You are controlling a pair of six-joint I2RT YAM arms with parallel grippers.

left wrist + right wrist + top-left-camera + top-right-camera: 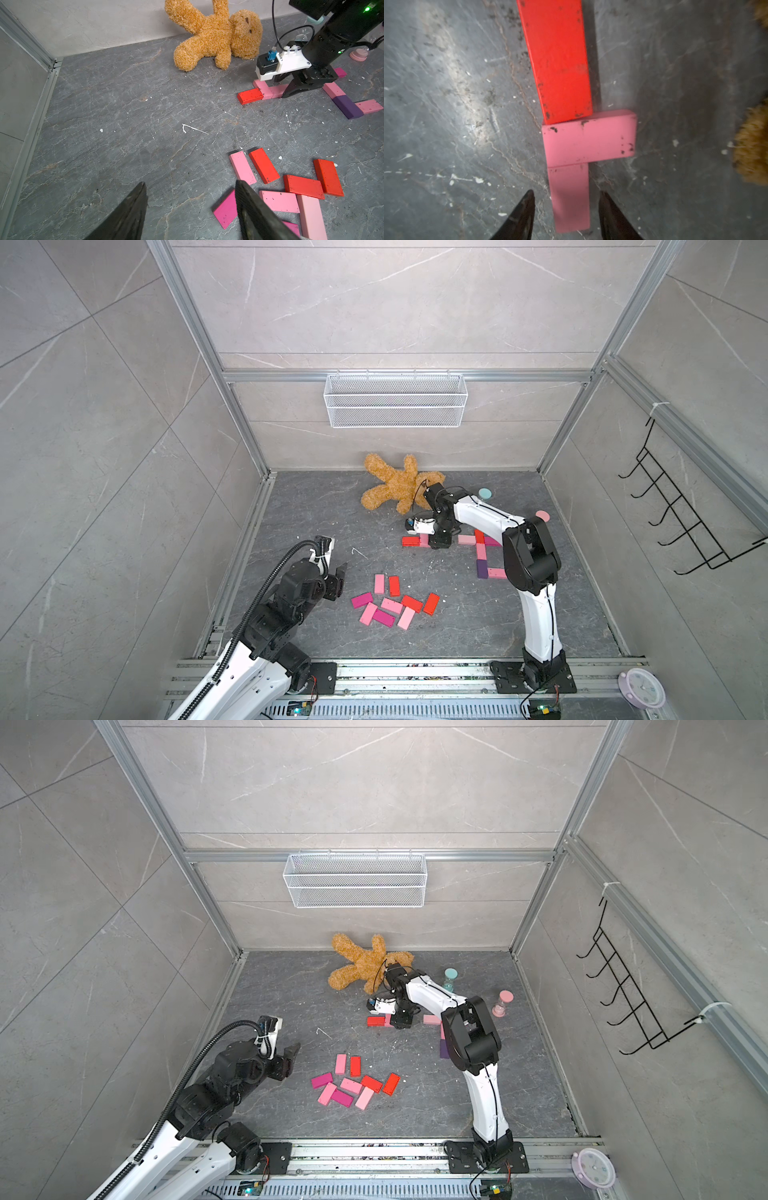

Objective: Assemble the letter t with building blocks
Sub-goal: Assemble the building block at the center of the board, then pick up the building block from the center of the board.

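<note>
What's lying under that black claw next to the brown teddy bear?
A light pink flat block lies between the open fingertips of the right gripper. In both top views the gripper largely covers it.

Blocks point(264, 165) look like painted wood, matt, with chipped dark specks. The floor point(124, 124) is dark grey stone, veined, rough, flecked white. The bear point(214, 35) is shaggy tan plush. The basket point(395, 400) is white wire mesh; the frame point(282, 376) is brushed silver metal.

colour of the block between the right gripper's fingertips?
Light pink. The block shows best in the right wrist view.
</note>
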